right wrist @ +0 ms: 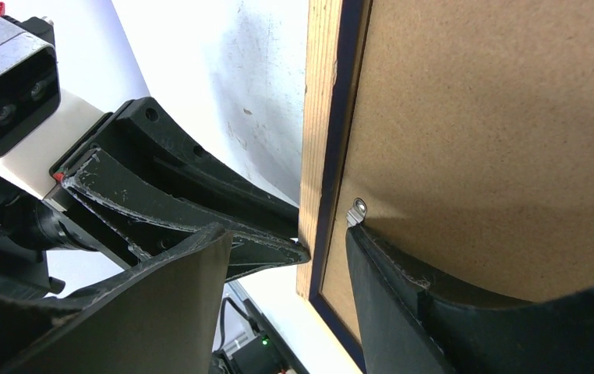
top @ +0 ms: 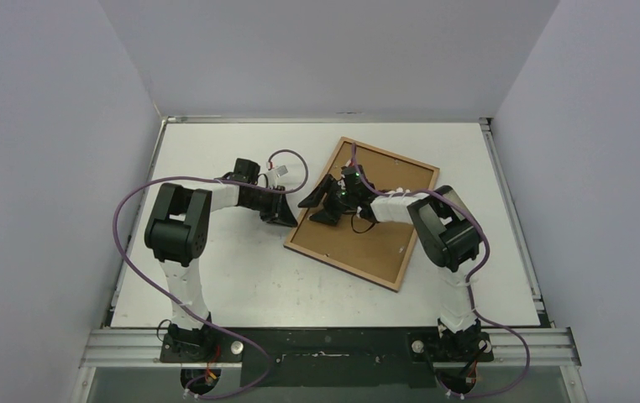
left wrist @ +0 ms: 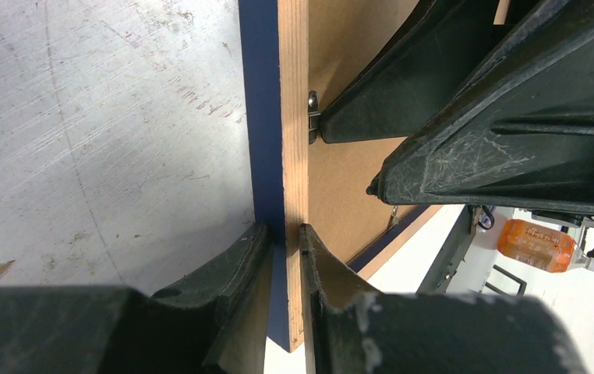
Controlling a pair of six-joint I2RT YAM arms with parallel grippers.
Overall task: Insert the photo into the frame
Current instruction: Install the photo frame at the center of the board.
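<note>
The frame [top: 359, 243] lies back up on the table, its brown backing board [right wrist: 496, 140] set inside the navy and wood rail [right wrist: 321, 117]. My left gripper [top: 293, 220] is shut on the frame's left rail [left wrist: 294, 117], one finger on each face [left wrist: 284, 227]. My right gripper [top: 318, 208] stands open over that same edge [right wrist: 288, 232]. Its inner finger [right wrist: 403, 288] touches a small metal clip [right wrist: 358, 209] on the backing, and its outer finger hangs beyond the rail. The photo is out of view.
The white table top [top: 241, 277] is scratched and bare to the left of the frame. Grey walls close in three sides. The two grippers crowd each other at the frame's left edge, the right one's fingers [left wrist: 504, 148] close above the left one.
</note>
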